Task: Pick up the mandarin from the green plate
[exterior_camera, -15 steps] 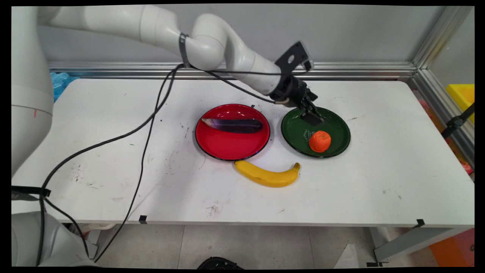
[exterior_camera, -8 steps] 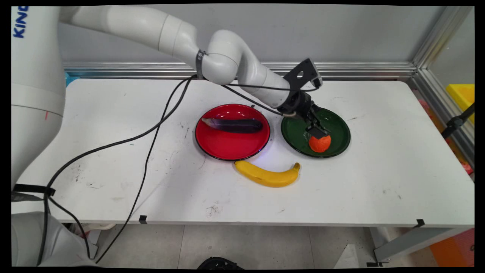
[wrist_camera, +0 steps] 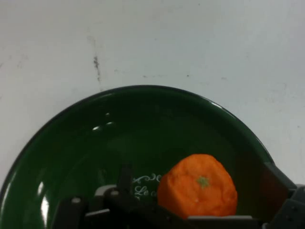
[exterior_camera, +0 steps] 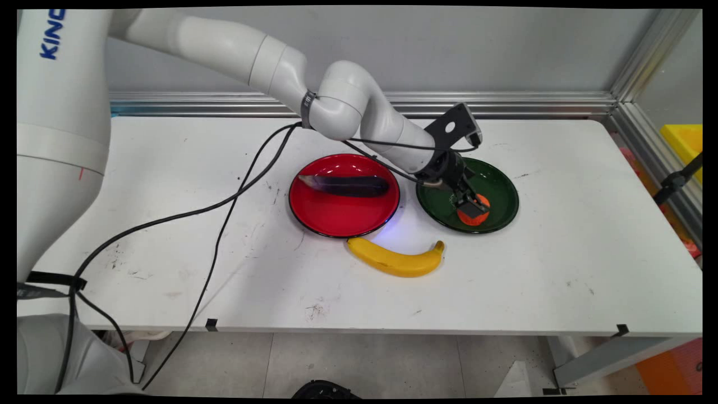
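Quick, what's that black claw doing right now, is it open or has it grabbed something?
Gripper: open, its fingers on either side of the orange in the green plate, not yet closed on it.

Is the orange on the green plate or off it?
On it. The orange sits inside the green plate, its rim curving around it.

Orange tangerine point(wrist_camera: 198, 191); green plate point(wrist_camera: 71, 152); red plate point(exterior_camera: 342, 216); yellow banana point(exterior_camera: 394, 259)
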